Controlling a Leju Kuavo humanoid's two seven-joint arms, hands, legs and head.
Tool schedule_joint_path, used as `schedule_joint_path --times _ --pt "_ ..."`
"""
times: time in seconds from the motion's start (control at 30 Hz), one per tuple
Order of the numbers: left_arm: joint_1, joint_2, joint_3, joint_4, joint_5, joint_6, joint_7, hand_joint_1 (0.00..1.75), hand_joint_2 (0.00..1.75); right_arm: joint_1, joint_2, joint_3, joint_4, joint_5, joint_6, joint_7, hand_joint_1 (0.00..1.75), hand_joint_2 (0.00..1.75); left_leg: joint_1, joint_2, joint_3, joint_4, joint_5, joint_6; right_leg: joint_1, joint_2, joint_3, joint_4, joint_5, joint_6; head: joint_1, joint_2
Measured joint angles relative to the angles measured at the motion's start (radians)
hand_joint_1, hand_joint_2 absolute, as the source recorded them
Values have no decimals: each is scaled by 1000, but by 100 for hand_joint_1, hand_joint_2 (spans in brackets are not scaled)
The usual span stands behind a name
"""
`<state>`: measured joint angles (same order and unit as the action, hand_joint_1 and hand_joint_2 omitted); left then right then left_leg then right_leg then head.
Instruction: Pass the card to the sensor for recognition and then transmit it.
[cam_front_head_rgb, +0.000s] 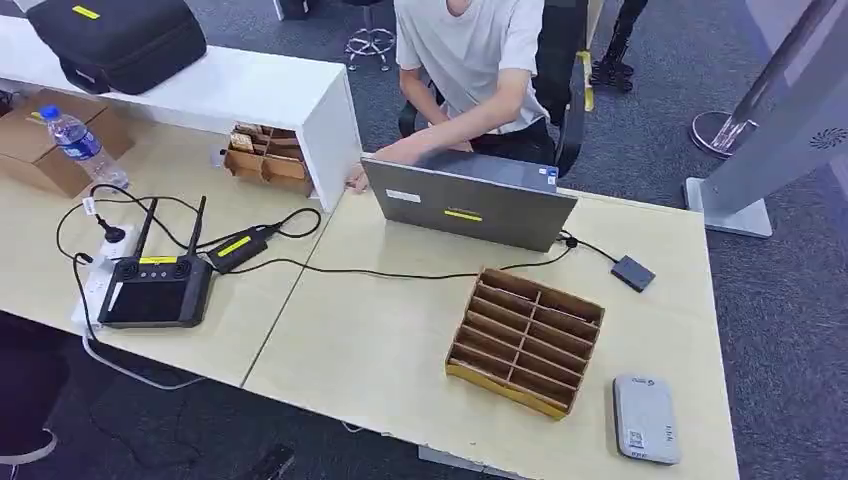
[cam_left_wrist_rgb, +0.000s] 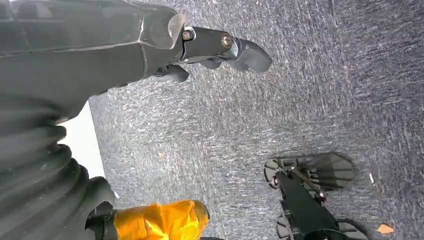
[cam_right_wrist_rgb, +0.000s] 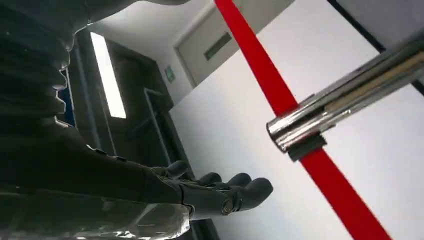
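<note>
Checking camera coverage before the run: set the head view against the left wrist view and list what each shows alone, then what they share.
Head view alone: the table with a laptop, a divided cardboard tray, a grey card reader, a black controller, a water bottle, and a person seated behind the laptop.
Left wrist view alone: the left hand, holding nothing, and a black wheeled base.
Shared: grey carpet.
</note>
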<state>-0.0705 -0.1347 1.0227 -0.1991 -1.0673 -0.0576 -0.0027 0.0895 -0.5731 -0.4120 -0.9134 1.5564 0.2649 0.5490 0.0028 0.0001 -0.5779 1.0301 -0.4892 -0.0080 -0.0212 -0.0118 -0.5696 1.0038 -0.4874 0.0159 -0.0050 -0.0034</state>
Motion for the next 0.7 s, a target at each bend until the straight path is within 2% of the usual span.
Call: schedule_joint_path --times 0.13,0.4,0.7 --pt "1 0 2 0 -3 0 3 0 175 23 55 -29 80 0 -56 -13 0 175 0 0 -1 0 0 0 0 -1 0 0 0 0 0 0" --pt "-1 -1 23 0 -1 5 10 0 175 47 162 -66 183 0 -118 -57 0 175 1 0 0 0 0 -1 1 0 0 0 -1 -1 0 0" --pt "-1 -1 33 0 -4 15 19 0 175 36 276 -74 301 0 -144 -82 0 175 2 1 0 -1 0 -1 2 0 0 0 -1 -1 0 0"
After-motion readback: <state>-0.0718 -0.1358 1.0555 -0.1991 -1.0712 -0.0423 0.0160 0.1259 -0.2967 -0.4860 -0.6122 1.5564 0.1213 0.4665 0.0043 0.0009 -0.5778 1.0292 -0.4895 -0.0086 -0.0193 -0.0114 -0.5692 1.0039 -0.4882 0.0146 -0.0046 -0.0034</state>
